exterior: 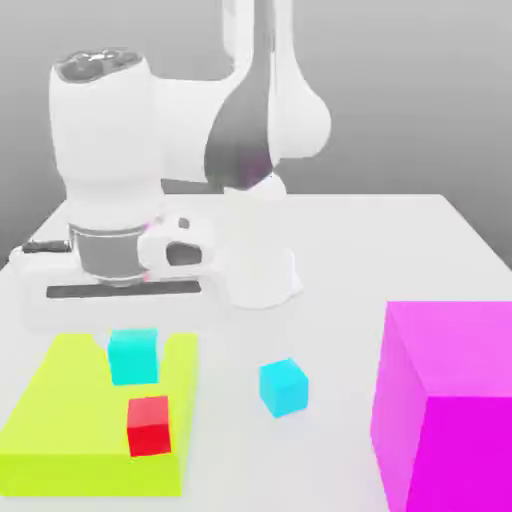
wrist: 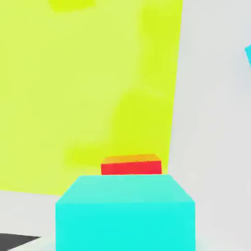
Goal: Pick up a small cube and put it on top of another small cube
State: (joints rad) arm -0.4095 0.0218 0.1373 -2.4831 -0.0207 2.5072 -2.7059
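Note:
One small cyan cube (exterior: 133, 358) hangs right under my gripper (exterior: 132, 332), which is shut on it, above the lime-yellow block (exterior: 60, 420). In the hand view this cube (wrist: 125, 213) looms close, with the small red cube (wrist: 131, 165) just beyond it on the lime-yellow block (wrist: 88, 88). The other small cyan cube (exterior: 283, 387) rests on the white table, to the exterior view's right of the held one and apart from it; its corner (wrist: 248, 55) shows at the hand view's edge.
A small red cube (exterior: 148, 425) sits on the lime-yellow block's near right part. A large magenta block (exterior: 450, 400) stands at the exterior view's right. The arm's white base (exterior: 262, 270) rises behind the cubes on the white table (exterior: 400, 250).

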